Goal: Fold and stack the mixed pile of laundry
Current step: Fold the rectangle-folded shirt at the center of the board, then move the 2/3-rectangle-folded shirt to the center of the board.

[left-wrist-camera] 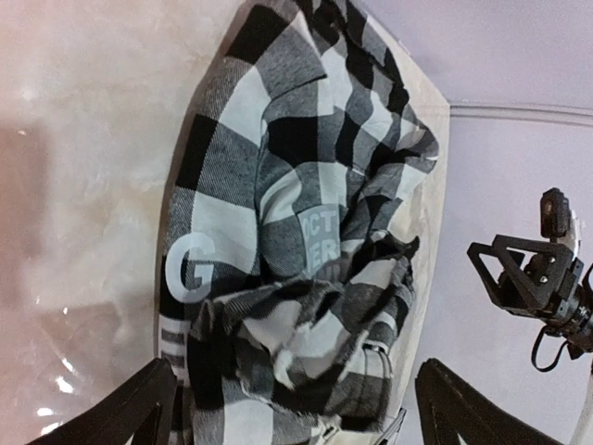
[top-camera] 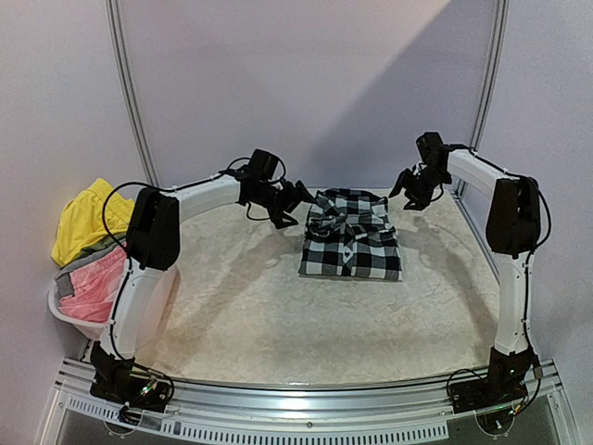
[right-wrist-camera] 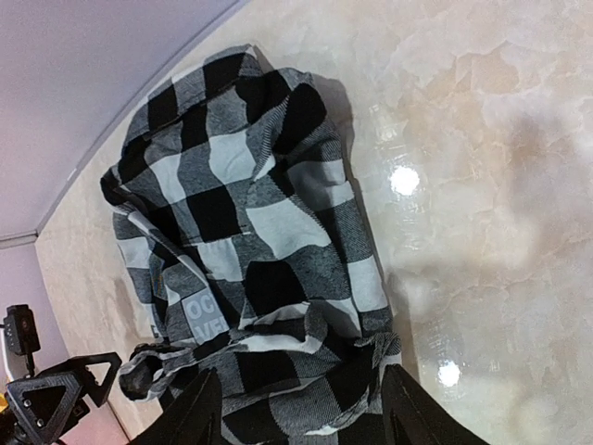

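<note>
Lying between left gripper [top-camera: 295, 206], right gripper [top-camera: 408, 197], both spread: checked shirt [top-camera: 352, 236].

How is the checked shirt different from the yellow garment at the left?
The checked shirt is black and white; the yellow garment is one plain colour. The checked shirt lies folded on the table; the yellow garment sits crumpled on top of the basket. Both are soft clothing.

White plastic basket [top-camera: 79, 324] just beside left edge of pale marbled table [top-camera: 278, 320].
</note>
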You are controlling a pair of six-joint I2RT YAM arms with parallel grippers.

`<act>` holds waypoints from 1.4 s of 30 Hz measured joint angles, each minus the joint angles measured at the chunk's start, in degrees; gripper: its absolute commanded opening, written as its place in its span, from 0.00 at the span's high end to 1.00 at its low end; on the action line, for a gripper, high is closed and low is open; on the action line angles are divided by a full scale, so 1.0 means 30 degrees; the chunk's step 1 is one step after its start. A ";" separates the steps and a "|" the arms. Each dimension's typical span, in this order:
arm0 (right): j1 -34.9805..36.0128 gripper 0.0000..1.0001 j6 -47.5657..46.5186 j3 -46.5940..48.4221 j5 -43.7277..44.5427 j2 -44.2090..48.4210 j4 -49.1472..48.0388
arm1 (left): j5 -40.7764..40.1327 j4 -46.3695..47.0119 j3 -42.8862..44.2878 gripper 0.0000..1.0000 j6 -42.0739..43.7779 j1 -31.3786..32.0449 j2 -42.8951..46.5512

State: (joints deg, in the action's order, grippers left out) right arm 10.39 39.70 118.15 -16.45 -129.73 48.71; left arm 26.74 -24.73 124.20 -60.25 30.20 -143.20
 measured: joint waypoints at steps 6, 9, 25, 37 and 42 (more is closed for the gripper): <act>0.0058 0.47 -0.1268 -0.3432 -0.0226 0.3956 -0.0415 | -0.1399 -0.2062 -0.2412 0.22 0.3169 -0.0044 0.4510; 0.0452 0.52 -0.2018 -0.6703 -0.0525 0.6572 -0.1341 | -0.1603 -0.2492 -0.3628 0.30 0.4685 0.0204 0.6426; 0.4320 0.74 -0.3402 -1.1322 -0.1945 0.6994 -0.3541 | -0.2718 -0.5792 -0.0095 0.50 0.9253 0.5180 0.2557; 0.4481 0.80 -0.2994 -0.9384 -0.2718 0.2965 -0.3920 | -0.2732 -0.6288 0.3730 0.62 1.0156 0.5144 -0.1071; 0.4488 0.81 -0.2980 -0.9333 -0.2958 0.2055 -0.4109 | -0.2710 -0.6339 0.3621 0.63 1.0346 0.5122 -0.1778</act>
State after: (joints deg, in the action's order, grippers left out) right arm 23.86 30.76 90.15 -25.32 -123.57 36.38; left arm 18.61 -43.75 135.06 -29.21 45.56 -148.53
